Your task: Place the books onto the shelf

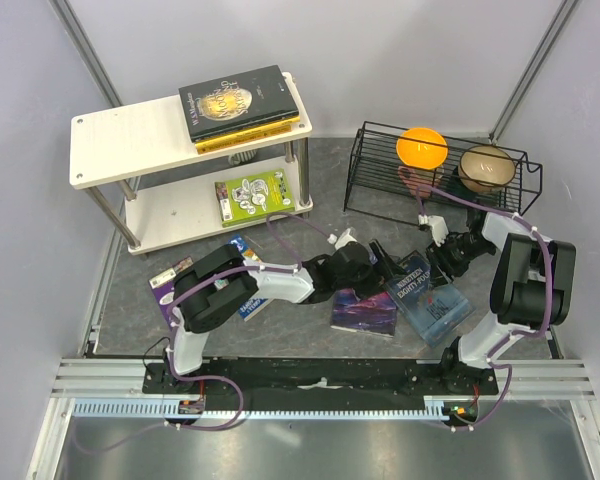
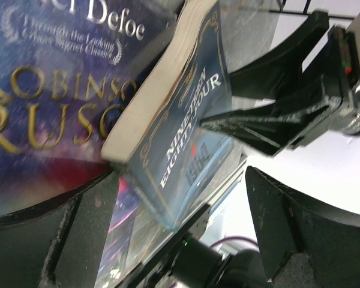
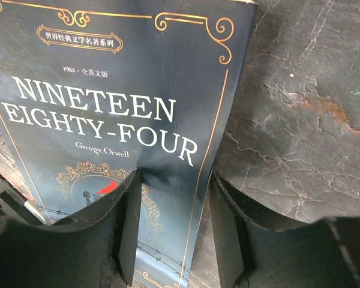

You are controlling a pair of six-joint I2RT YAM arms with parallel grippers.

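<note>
We find the left pincer [image 1: 365, 258] released, jaws wide, beside the blue book [image 1: 432, 300], tilted by the counter's [image 1: 380, 215] near edge. The right pincer [image 3: 175, 186] straddles that book's edge; we cannot tell whether it grips. The shelf [image 1: 120, 140] stands at the far-left corner.

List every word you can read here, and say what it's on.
"NINETEEN EIGHTY-FOUR": blue book cover.
"George Orwell": same cover.
"1984 · 全英文版" and "世界经典文学名著系列": same cover, top.
"Defoe", "ROBINSO…", "RUS…": galaxy book, cut off.
Small print below "Defoe": "Through the Looking…", the rest blurred.
Black-and-gold book and lime-green book: too small to read.
</note>
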